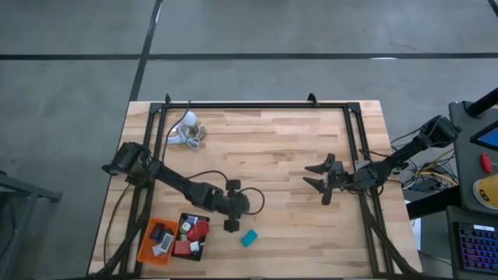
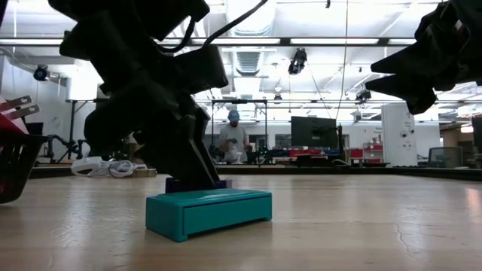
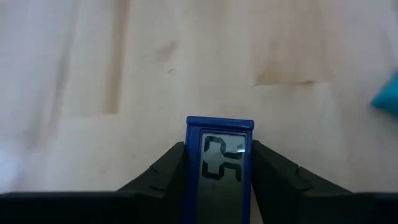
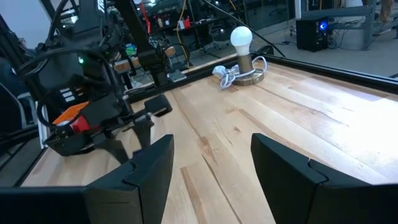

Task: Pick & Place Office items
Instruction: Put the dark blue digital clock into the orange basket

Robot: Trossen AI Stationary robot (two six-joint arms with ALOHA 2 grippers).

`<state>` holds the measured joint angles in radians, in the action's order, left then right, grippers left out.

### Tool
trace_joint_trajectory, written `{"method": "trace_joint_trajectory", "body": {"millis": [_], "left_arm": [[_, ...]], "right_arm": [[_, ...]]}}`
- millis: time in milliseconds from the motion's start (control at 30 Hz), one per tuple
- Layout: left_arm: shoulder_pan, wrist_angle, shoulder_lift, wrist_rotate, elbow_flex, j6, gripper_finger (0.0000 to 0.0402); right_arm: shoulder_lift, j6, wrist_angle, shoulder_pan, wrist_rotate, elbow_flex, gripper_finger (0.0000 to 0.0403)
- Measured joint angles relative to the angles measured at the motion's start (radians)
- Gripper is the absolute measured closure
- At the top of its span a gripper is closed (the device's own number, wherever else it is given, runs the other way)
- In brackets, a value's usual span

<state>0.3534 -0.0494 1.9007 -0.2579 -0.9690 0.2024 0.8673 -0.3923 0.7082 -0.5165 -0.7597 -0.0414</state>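
- The left arm stretches from the table's left edge toward the near middle of the light wooden plank table, its left gripper pointing down at the boards just right of the trays.
- In the left wrist view its two dark fingers press against both long sides of a small blue-framed rectangular piece with a grey digit display; the grip is closed on it, at a part-way width.
- That piece's long axis runs along the fingers, its short blue end pointing away from the wrist, display facing the camera.
- A flat teal rectangular block lies on the boards just beside the gripper, toward the near edge and turned askew to the planks.
- The low view shows the teal block lying flat, long side across the picture, with the gripper directly behind it; the display piece is hardly seen there.
- The high view shows the orange rectangular tray and black rectangular tray side by side, with small pieces inside.
- The right gripper hovers right of centre, pointing left, fingers spread and empty.
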Motion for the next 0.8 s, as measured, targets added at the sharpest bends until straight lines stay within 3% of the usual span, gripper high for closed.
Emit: {"method": "trace_joint_trajectory", "body": {"millis": [167, 400, 567, 800], "left_arm": [[0.000, -0.069, -0.078, -0.051, -0.026, -0.001, 0.0255], [0.011, -0.259, -0.219, -0.066, -0.060, 0.124, 0.0255], [0.055, -0.395, -0.338, -0.145, -0.056, 0.314, 0.0255], [0.207, -0.607, -0.468, -0.351, -0.057, 0.680, 0.0255]], "right_arm": [[0.000, 0.000, 0.000, 0.000, 0.000, 0.000, 0.0193], [0.000, 0.000, 0.000, 0.000, 0.000, 0.000, 0.0193], [0.000, 0.000, 0.000, 0.000, 0.000, 0.000, 0.0193], [0.000, 0.000, 0.000, 0.000, 0.000, 0.000, 0.0193]]}}
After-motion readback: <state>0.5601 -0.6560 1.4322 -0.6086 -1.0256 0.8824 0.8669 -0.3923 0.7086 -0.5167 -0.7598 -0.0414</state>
